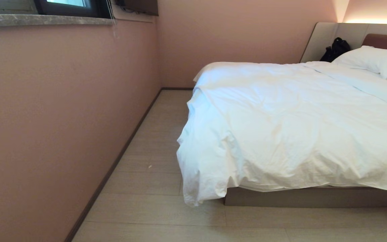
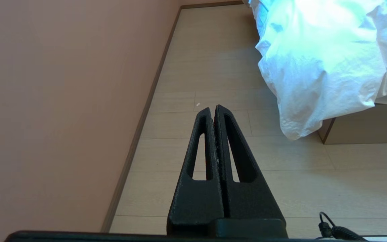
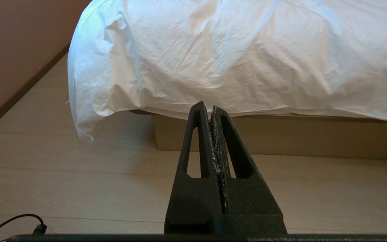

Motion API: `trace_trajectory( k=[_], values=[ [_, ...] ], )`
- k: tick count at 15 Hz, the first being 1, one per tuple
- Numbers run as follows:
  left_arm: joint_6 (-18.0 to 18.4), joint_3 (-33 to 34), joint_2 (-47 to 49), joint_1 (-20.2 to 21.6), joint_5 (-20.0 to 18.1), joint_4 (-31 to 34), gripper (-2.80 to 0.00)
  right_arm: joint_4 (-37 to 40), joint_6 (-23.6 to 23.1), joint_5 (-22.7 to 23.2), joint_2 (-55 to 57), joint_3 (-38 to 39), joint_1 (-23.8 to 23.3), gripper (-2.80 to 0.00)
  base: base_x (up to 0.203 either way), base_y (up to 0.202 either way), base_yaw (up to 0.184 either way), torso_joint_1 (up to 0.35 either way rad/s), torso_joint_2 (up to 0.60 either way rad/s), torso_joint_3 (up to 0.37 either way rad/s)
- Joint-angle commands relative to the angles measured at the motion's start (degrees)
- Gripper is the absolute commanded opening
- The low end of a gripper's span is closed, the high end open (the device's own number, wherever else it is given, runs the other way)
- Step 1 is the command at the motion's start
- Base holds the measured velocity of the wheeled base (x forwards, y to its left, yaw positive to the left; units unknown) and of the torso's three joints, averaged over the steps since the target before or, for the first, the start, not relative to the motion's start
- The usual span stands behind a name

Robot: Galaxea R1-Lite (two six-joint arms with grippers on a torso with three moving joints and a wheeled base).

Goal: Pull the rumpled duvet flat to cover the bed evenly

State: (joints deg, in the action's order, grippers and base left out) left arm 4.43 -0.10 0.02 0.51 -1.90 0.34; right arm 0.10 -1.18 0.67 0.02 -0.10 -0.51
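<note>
Duvet: the big white puffy duvet [image 1: 297, 127] is lying over pretty much the whole bed, wrinkly all over. Its near left corner droops off the mattress and hangs down close to the floor, past the corner of the base. Along the foot edge it overhangs just a bit.

Bed: the bed [image 1: 314, 196] sits on the right side of the room, and its taupe base is showing under the duvet's foot edge. The padded headboard is at the far end.

Pillow: there's a white pillow [image 1: 373, 60] up by the headboard, on top of the bedding.

Black bag: some dark bag-looking thing [image 1: 336, 48] is leaning against the headboard, just beside the pillow. Can't really tell what it is.

Left gripper: the left gripper [image 2: 213, 108] is over bare floor between the wall and the bed, jaws pressed together with nothing in them. It's well apart from the hanging duvet corner [image 2: 297, 127].

Right gripper: the right gripper [image 3: 208, 107] is pointing at the foot of the bed, jaws together too, empty. It's lined up with the duvet's [image 3: 240, 57] lower edge but not touching it.

Room: pinkish wall [image 1: 62, 117] on the left, pale plank floor [image 1: 153, 188], and a window ledge [image 1: 42, 20] up top.
</note>
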Motion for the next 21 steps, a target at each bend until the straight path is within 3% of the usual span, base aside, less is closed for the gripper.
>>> trace_trajectory(
  k=[1,21],
  values=[
    [-0.21,0.01,-0.02,0.02,0.06,0.01,-2.80,-0.01,-0.05,0.03,0.06,0.01,-0.02,-2.80,0.000,0.000,0.000,0.000,0.00,0.000],
    [-0.21,0.01,-0.02,0.02,0.06,0.01,-2.80,0.08,-0.40,-0.05,0.06,0.01,-0.02,-2.80,0.000,0.000,0.000,0.000,0.00,0.000]
  ],
)
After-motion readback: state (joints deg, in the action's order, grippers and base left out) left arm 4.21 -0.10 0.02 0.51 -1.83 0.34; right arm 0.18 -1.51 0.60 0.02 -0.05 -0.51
